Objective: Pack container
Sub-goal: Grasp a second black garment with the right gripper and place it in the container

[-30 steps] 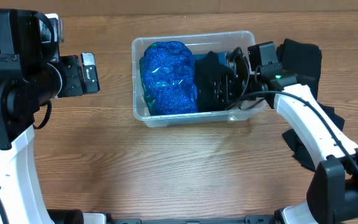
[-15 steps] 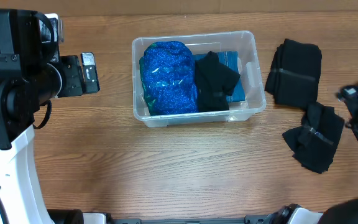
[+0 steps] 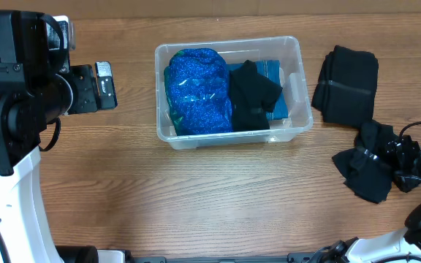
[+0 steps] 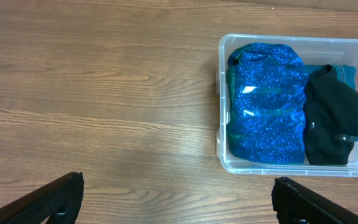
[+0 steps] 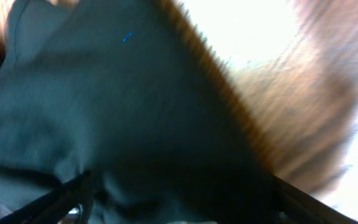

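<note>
At table's right edge, right gripper [image 3: 395, 159] is lowered over crumpled black cloth garment [image 3: 368, 175], jaws spread. Left gripper [image 3: 107, 86] is held high, spread. Clear rectangular plastic container [image 3: 225, 139] sits mid-table.

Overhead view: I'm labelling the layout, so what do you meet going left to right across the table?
Left gripper → container, left wall first → glittery blue garment → black garment in the container → folded black garment on the table → right gripper.
</note>
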